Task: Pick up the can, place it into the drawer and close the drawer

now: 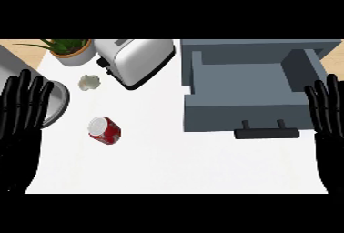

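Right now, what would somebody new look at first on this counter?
Probably the bright red can standing alone on the white counter, left of middle. Next, the big grey drawer pulled open at the right, with nothing visible inside. Two black hands rest open at the edges, the left hand and the right hand.

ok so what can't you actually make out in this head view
- Round metal item at the left: partly hidden by the left hand.
- Plant pot and toaster: tops cut off by the upper edge.
- Drawer: its near wall hides the closest floor.
- Small white object: too small to identify.
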Action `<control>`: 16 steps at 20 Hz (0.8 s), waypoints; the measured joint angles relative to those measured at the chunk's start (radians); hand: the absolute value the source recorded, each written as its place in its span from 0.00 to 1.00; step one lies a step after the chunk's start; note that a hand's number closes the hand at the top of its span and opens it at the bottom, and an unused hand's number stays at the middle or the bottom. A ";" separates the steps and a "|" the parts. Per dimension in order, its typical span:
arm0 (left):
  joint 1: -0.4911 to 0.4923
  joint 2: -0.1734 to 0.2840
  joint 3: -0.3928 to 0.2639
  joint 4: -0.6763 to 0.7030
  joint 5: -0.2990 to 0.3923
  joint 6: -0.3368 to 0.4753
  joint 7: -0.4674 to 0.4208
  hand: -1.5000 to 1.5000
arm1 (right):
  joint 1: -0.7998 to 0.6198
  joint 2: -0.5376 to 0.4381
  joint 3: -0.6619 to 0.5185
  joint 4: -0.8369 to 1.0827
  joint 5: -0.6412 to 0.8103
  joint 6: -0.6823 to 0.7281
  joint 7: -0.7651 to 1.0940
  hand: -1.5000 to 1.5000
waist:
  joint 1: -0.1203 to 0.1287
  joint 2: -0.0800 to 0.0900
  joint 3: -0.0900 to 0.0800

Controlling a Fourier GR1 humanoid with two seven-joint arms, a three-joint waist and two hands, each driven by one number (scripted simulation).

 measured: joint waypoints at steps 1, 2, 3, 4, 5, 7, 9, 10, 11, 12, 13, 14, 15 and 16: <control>-0.002 -0.006 -0.010 -0.001 -0.010 0.003 0.000 0.00 | -0.005 0.001 -0.005 0.010 0.000 -0.001 -0.006 0.00 | 0.003 -0.004 -0.003; -0.018 -0.005 -0.006 0.021 -0.008 -0.003 -0.010 0.00 | -0.001 -0.003 -0.014 0.022 -0.005 0.007 -0.025 0.00 | 0.005 -0.007 -0.005; -0.027 -0.009 -0.014 0.035 -0.018 -0.003 -0.019 0.00 | 0.010 0.002 -0.010 0.024 0.001 0.007 -0.045 0.00 | 0.007 -0.009 -0.006; -0.056 -0.017 -0.023 0.052 -0.028 0.005 -0.021 0.00 | 0.005 0.012 0.006 0.016 0.015 -0.002 -0.041 0.00 | 0.007 -0.010 -0.007; -0.068 -0.030 -0.044 0.058 -0.043 0.012 -0.022 0.00 | -0.005 0.014 0.010 0.017 0.021 -0.004 -0.042 0.00 | 0.008 -0.012 -0.009; -0.073 -0.050 -0.068 0.092 -0.078 0.038 0.009 0.00 | -0.011 0.009 -0.003 0.029 0.018 -0.009 -0.002 0.00 | 0.009 -0.012 -0.010; -0.051 -0.061 -0.078 0.116 -0.107 0.065 0.086 0.00 | 0.011 0.010 -0.005 0.035 0.021 -0.020 0.066 0.00 | 0.009 -0.013 -0.011; -0.040 -0.066 -0.087 0.117 -0.122 0.076 0.121 0.00 | 0.025 0.005 -0.009 0.033 0.018 -0.018 0.093 0.00 | 0.009 -0.015 -0.011; -0.039 -0.066 -0.086 0.121 -0.128 0.082 0.157 0.00 | 0.028 0.007 -0.010 0.038 0.020 -0.024 0.115 0.00 | 0.010 -0.015 -0.011; -0.036 -0.075 -0.101 0.120 -0.148 0.096 0.190 0.00 | 0.041 0.003 -0.017 0.031 0.010 -0.020 0.134 0.00 | 0.010 -0.016 -0.011; -0.036 -0.081 -0.119 0.112 -0.164 0.113 0.224 0.00 | 0.046 0.000 -0.019 0.020 0.005 -0.018 0.160 0.00 | 0.011 -0.016 -0.011; -0.028 -0.086 -0.130 0.094 -0.178 0.121 0.255 0.00 | 0.064 -0.004 -0.029 0.025 -0.007 -0.008 0.154 0.00 | 0.011 -0.017 -0.012; -0.018 -0.089 -0.140 0.085 -0.186 0.123 0.269 0.00 | 0.067 -0.009 -0.040 0.021 -0.014 -0.005 0.166 0.00 | 0.012 -0.017 -0.011; -0.022 -0.092 -0.144 0.076 -0.193 0.127 0.296 0.00 | 0.090 -0.006 -0.035 0.002 -0.015 -0.002 0.175 0.00 | 0.012 -0.017 -0.012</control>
